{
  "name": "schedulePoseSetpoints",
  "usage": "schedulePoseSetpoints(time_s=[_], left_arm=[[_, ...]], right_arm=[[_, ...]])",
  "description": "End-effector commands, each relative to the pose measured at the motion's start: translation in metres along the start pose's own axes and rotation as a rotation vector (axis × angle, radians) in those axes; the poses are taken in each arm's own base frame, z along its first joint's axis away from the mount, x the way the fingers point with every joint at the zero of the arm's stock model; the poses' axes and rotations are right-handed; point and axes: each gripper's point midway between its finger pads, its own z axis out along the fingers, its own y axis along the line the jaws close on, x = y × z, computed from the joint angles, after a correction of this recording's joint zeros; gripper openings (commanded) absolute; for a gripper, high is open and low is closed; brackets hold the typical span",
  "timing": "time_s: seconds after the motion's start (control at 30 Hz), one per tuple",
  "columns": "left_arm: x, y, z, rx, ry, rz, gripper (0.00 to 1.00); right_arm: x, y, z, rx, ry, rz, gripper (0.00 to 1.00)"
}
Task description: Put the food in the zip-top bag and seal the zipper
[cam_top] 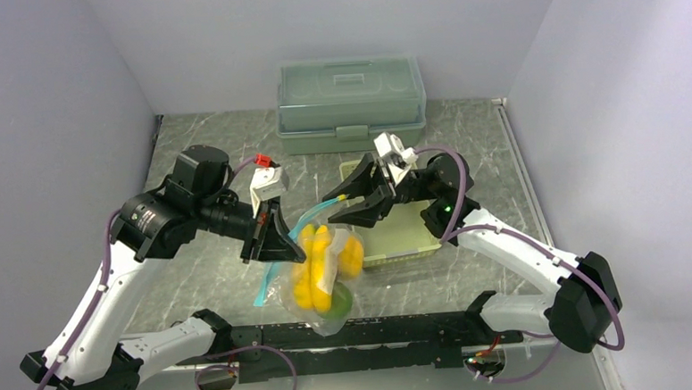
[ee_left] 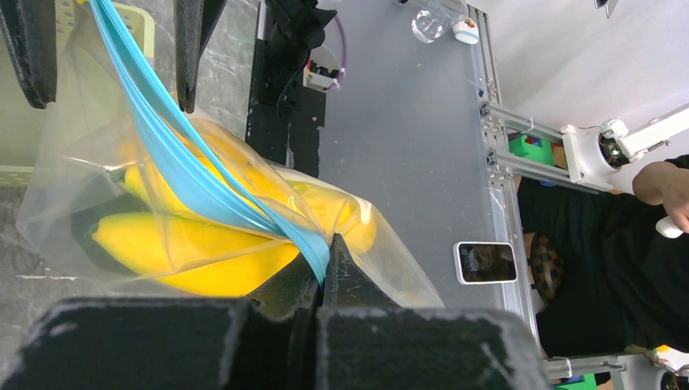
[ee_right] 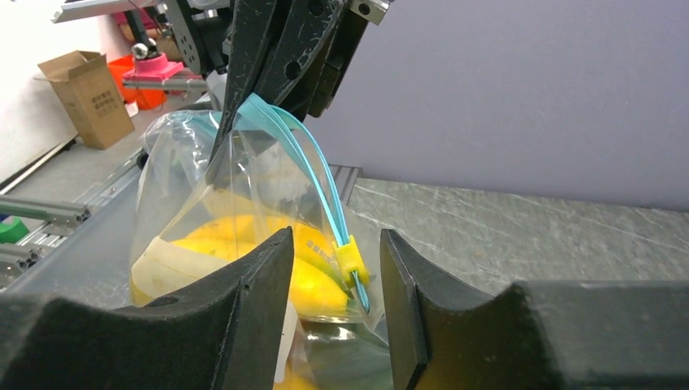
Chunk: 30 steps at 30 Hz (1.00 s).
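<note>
The zip-top bag (cam_top: 325, 281) hangs near the table's front edge, clear and crumpled, holding yellow bananas (ee_left: 203, 252) and a light green fruit (cam_top: 341, 302). The left gripper (ee_left: 323, 272) is pressed together partway along the teal zipper (ee_left: 187, 175). The right wrist view shows a small yellow slider (ee_right: 351, 260) on the strip between the spread jaws of the right gripper (ee_right: 335, 237), which do not touch it. Behind the bag, the pale green basket (cam_top: 403, 241) is partly hidden by the right arm, and the lidded box (cam_top: 351, 101) stands at the far wall.
</note>
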Motion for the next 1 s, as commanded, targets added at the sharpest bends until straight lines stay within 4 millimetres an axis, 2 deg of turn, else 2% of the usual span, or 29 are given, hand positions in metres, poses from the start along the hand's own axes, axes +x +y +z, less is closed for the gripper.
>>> schedulePoseSetpoints(time_s=[0.0, 0.17, 0.47, 0.6, 0.83, 0.97], left_arm=[[-0.015, -0.019, -0.008, 0.047, -0.056, 0.134, 0.0], [-0.016, -0.019, -0.008, 0.04, -0.06, 0.139, 0.0], [-0.016, -0.019, -0.008, 0.039, -0.062, 0.139, 0.0], [-0.014, -0.017, -0.007, 0.033, -0.057, 0.13, 0.0], [-0.014, -0.016, -0.01, 0.006, -0.063, 0.135, 0.0], [-0.013, -0.004, -0.009, -0.056, -0.057, 0.12, 0.17]], right_arm=[[-0.009, 0.01, 0.0, -0.037, -0.03, -0.052, 0.46], [-0.006, 0.015, -0.003, -0.041, -0.038, -0.049, 0.45], [-0.013, 0.021, -0.004, -0.049, -0.064, -0.065, 0.25], [-0.016, 0.023, -0.004, -0.047, -0.076, -0.077, 0.0], [-0.02, 0.025, -0.01, -0.001, -0.097, -0.131, 0.0], [-0.025, 0.025, -0.011, 0.013, -0.079, -0.147, 0.0]])
